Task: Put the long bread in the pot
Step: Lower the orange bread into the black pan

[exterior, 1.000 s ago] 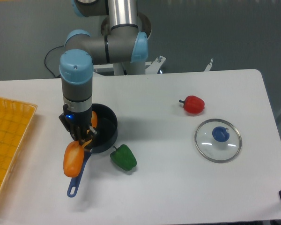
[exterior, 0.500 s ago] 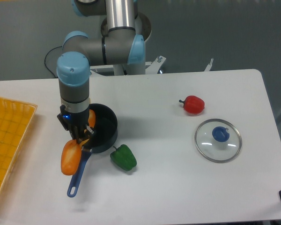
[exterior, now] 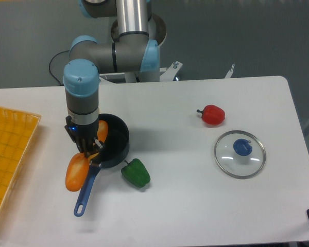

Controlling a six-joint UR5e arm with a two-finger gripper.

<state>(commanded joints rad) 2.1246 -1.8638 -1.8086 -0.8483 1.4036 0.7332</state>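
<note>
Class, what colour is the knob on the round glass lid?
Blue. The knob sits at the middle of the glass lid, clearest in the fixed camera view.

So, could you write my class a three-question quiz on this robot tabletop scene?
1. True or false: the orange-tan toy loaf lies wholly inside the black saucepan.
2. Which pepper sits nearest the saucepan's blue handle? A) red pepper B) green pepper
3. Fill in: the round glass lid has a ____ knob.

Key: 1 false, it hangs over the rim beside the handle, under the gripper; 2 B; 3 blue.
</note>
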